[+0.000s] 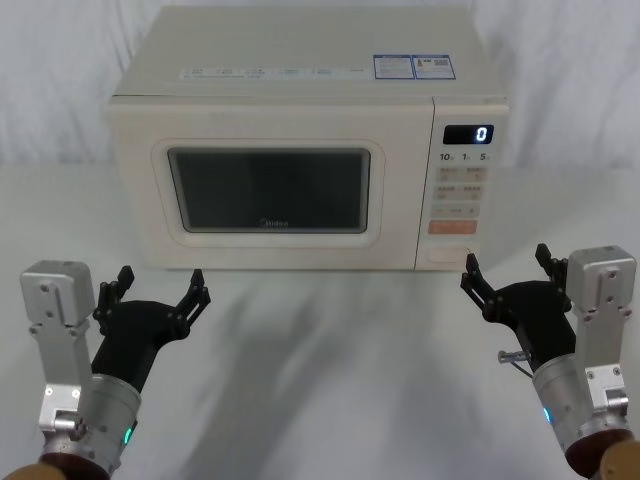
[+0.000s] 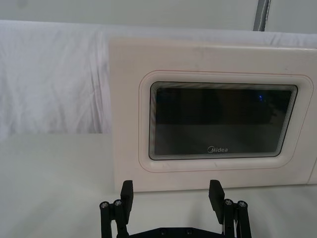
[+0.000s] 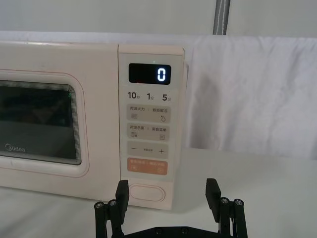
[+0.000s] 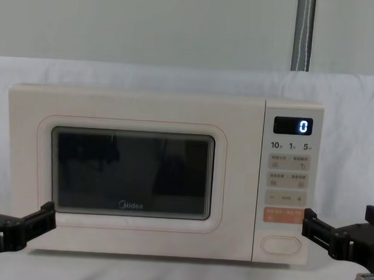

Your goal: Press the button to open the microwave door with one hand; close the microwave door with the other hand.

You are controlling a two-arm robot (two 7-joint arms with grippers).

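Microwave (image 1: 300,150) sits at far centre of white table (image 1: 320,360), front facing the robot. White cloth backdrop (image 4: 351,123) behind it.

Microwave door (image 1: 270,185) takes up left and mid part of the front; it is closed, flush w/ the control panel (image 1: 462,185). Dark glass window, "Midea" logo low on the glass. In left wrist view the door (image 2: 213,124) is straight ahead; in chest view the door (image 4: 132,171) spans most of the front.

Control panel at right end of front. Black display (image 3: 150,73) at top reads "0". Below it small beige keys, then an orange key (image 3: 147,166), then the button (image 3: 146,192) lowest on the panel, cream oval. Head view: button (image 1: 448,256) near bottom right corner of the front. Chest view: button (image 4: 280,245).

Left gripper (image 1: 160,288) near left, over the table, in front of door's lower left; fingers apart, nothing between them, well short of the door. Left wrist view shows same gripper (image 2: 171,196) w/ both pads spread.

Right gripper (image 1: 505,268) near right, close in front of panel's lower corner, not touching. Fingers apart, empty. Right wrist view: gripper (image 3: 167,194) w/ left pad overlapping the button's edge in the view, still apart from it.
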